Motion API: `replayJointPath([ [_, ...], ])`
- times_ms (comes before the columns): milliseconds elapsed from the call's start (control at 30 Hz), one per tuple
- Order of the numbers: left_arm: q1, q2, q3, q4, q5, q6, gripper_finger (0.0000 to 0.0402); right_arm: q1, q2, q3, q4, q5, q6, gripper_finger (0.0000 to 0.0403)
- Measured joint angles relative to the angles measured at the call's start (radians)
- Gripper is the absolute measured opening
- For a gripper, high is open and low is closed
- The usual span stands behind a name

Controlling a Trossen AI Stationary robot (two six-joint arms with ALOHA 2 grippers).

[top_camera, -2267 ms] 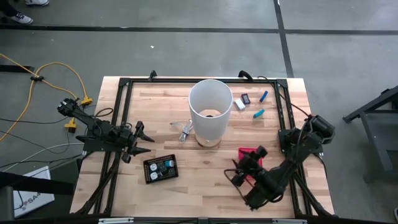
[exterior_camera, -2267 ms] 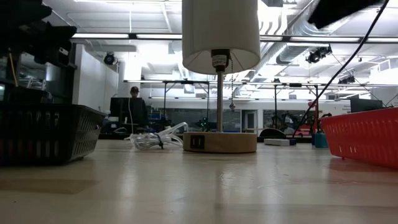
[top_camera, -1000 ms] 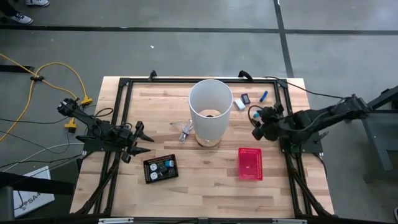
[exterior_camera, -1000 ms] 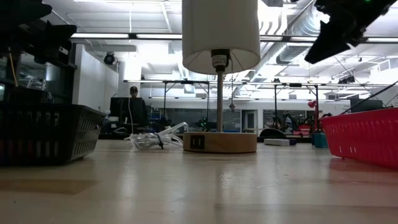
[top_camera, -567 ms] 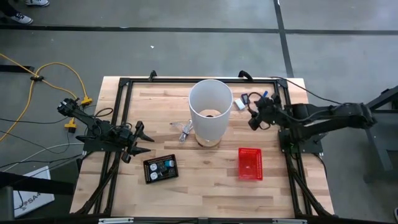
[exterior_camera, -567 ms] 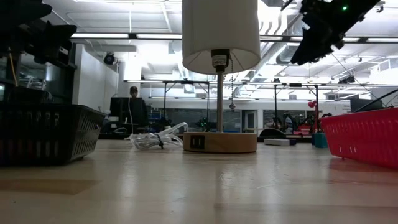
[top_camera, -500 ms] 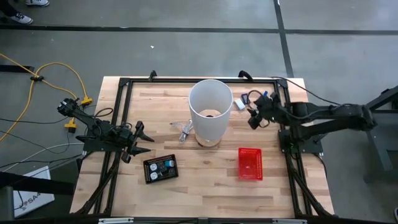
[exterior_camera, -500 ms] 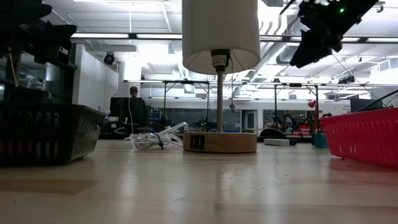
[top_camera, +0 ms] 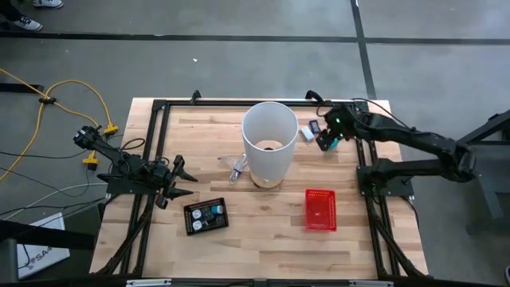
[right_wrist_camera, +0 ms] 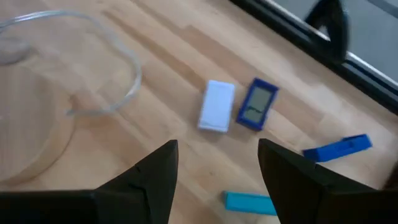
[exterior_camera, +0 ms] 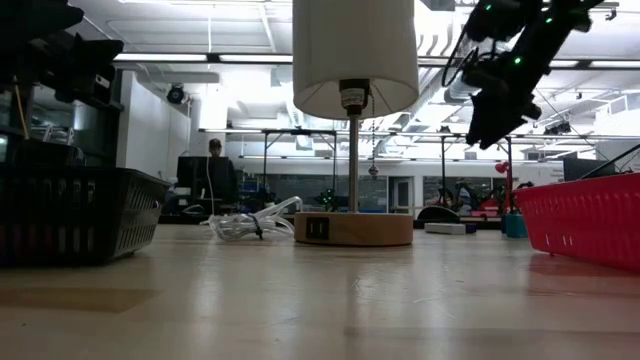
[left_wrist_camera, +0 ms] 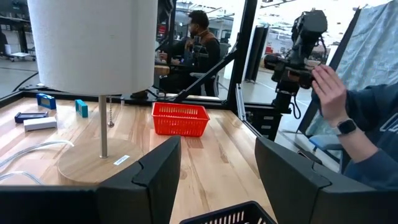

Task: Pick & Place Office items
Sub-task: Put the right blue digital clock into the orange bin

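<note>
Because the office items are small, hard-looking pieces lying flat on the wood, they are judged light and stiff, likely to skid if nudged from one side, and best taken across their short width with both fingers lowered evenly. The white block (right_wrist_camera: 216, 106) is seen at the middle of the right wrist view, with a dark blue framed piece (right_wrist_camera: 255, 104) just beside it; a blue stick (right_wrist_camera: 337, 149) lies farther off and a teal piece (right_wrist_camera: 250, 202) nearer the camera. On the high view these sit at about two o'clock on the tabletop (top_camera: 263, 231), near the lamp shade (top_camera: 269, 142). The block's long, flat sides are judged the surest hold, though the neighbouring framed piece leaves little room on that side. The right end effector (top_camera: 327, 138) hangs above this group with its fingers spread apart and nothing between them. A red basket (top_camera: 320, 209) lies at about five o'clock. The left end effector (top_camera: 182, 180) waits at nine o'clock, likewise spread and empty.
</note>
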Motion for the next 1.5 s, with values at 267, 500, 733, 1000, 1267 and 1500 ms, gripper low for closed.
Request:
replayJointPath([
  [267, 0.0, 0.0, 0.0, 0.0, 0.0, 0.0, 0.0199, -0.064, 0.132, 0.069, -0.031, -0.025, 0.016, 0.0208],
  [500, 0.0, 0.0, 0.0, 0.0, 0.0, 0.0, 0.0199, -0.065, 0.168, 0.092, -0.106, 0.105, 0.269, 0.0208],
  [733, 0.0, 0.0, 0.0, 0.0, 0.0, 0.0, 0.0199, -0.065, 0.198, 0.092, -0.078, 0.186, 0.445, 0.0208],
  [1000, 0.0, 0.0, 0.0, 0.0, 0.0, 0.0, 0.0199, -0.065, 0.198, 0.092, -0.097, 0.243, 0.459, 0.0208],
  [1267, 0.0, 0.0, 0.0, 0.0, 0.0, 0.0, 0.0199, -0.137, 0.197, 0.092, -0.139, 0.243, 0.507, 0.0208],
  [1500, 0.0, 0.0, 0.0, 0.0, 0.0, 0.0, 0.0199, -0.316, 0.256, 0.092, -0.185, -0.015, 0.588, 0.0208],
])
